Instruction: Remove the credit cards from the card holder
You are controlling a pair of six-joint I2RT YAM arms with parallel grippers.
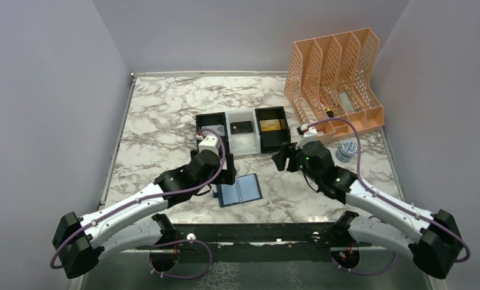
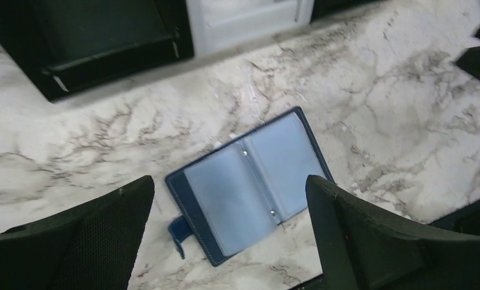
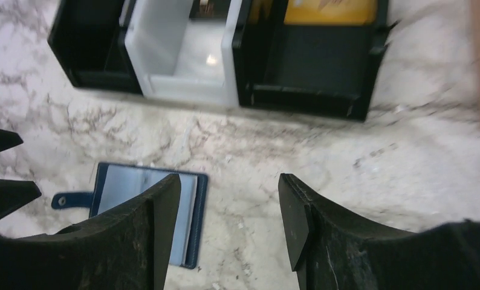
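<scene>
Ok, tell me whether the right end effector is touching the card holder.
Apart. The top external view shows the right end effector off to the side of the open card holder, with a strip of bare marble table between them.

Right wrist view: gold card (image 3: 329,11) cut off by the top edge, wallet (image 3: 126,184) partly hidden behind right gripper (image 3: 228,181); left wrist view: tray (image 2: 113,57) blurred, cut at the top; top view: small items (image 1: 345,99) in file rack (image 1: 322,66) too small to identify.

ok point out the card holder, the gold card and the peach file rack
card holder (image 2: 249,184): left wrist view, centre, beside the spine
gold card (image 1: 273,125): top view, card face
peach file rack (image 1: 334,81): top view, a middle divider
</scene>
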